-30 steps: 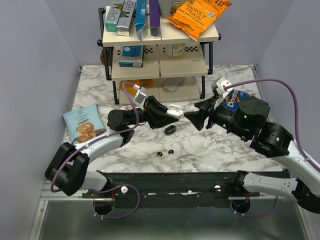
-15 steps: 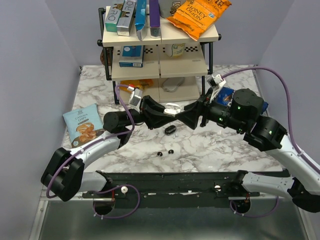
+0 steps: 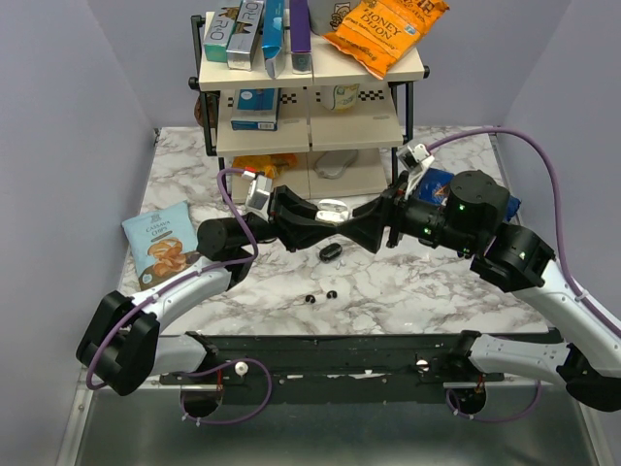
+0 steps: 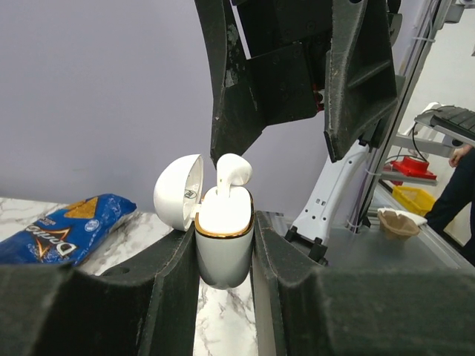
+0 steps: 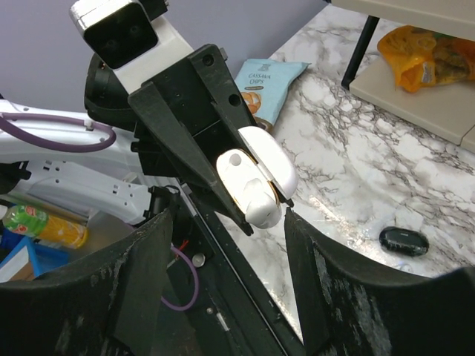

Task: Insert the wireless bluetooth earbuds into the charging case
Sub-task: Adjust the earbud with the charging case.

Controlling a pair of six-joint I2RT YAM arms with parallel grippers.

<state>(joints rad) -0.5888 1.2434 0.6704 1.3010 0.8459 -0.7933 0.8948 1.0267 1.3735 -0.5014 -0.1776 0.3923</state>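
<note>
White plastic is clamped between the fingers of the left gripper (image 3: 325, 218): a white charging case (image 4: 223, 237), held upright above the marble table (image 3: 408, 282) with its domed lid (image 4: 178, 194) swung back. A white earbud (image 4: 231, 172) is seen standing in the case, its rounded head well clear of the gold-trimmed rim. A small mark is printed inside the lid but cannot be read.

The right gripper (image 3: 359, 223) is met nose to nose, its jaws spread wide around the case's top. One fingertip is placed just beside the earbud; whether contact is made cannot be told.

At six o'clock from the held case a black oval case (image 3: 331, 251) is lying on the marble. Further on at six o'clock, two tiny black buds (image 3: 310, 298) are lying side by side, apart from it.

At three o'clock a blue bag lettered "Doritos" (image 4: 63, 226) is partly hidden by the right arm. At nine o'clock a pale blue bag marked "CASSAVA CHIPS" (image 5: 263, 78) is propped up at a tilt. At twelve o'clock a shelf rack (image 3: 291, 78) is topped by an orange bag printed "HONEY DIJON" (image 3: 383, 29).
</note>
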